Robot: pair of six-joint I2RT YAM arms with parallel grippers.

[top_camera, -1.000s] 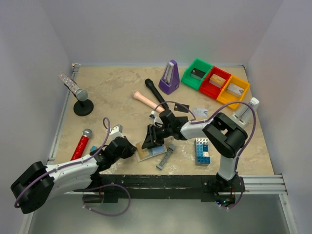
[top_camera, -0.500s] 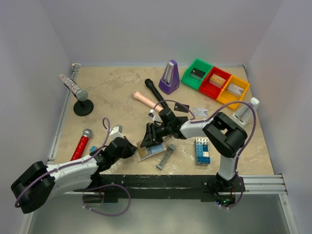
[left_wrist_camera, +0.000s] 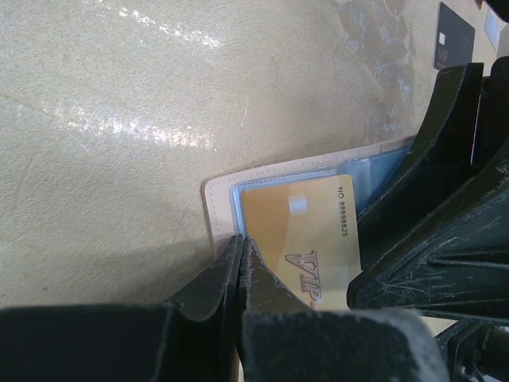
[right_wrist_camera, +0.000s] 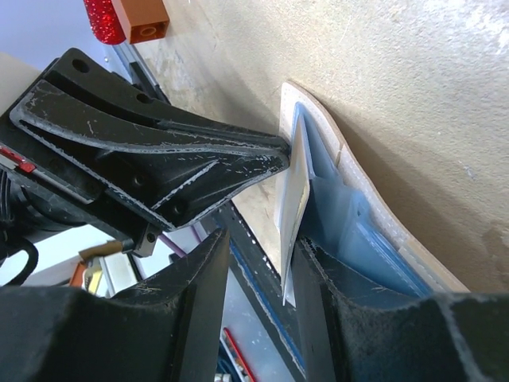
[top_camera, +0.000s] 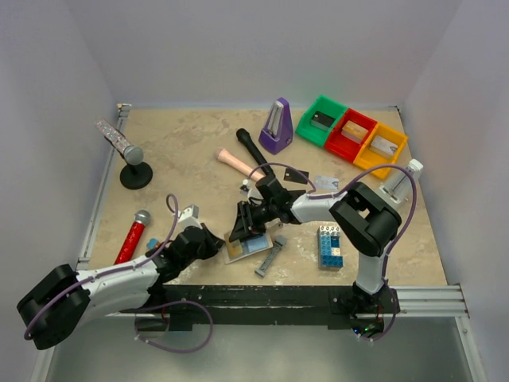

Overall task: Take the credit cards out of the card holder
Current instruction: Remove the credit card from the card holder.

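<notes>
Presently the left gripper (left_wrist_camera: 241, 256) is clamped on the pale edging of the flat light-blue bifold card holder (left_wrist_camera: 216, 199). The right gripper (right_wrist_camera: 264, 243) has its jaws apart astride the thin tan credit card (left_wrist_camera: 296, 231), which is tilted up from the holder's pocket. Risk: a skewed pull could jam the card and drag the holder free.

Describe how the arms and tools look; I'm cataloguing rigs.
The left arm and right arm have white shells with black joints, and purple cables loop alongside. The left tool and right tool have black, scratched, wedge-shaped fingers.
</notes>
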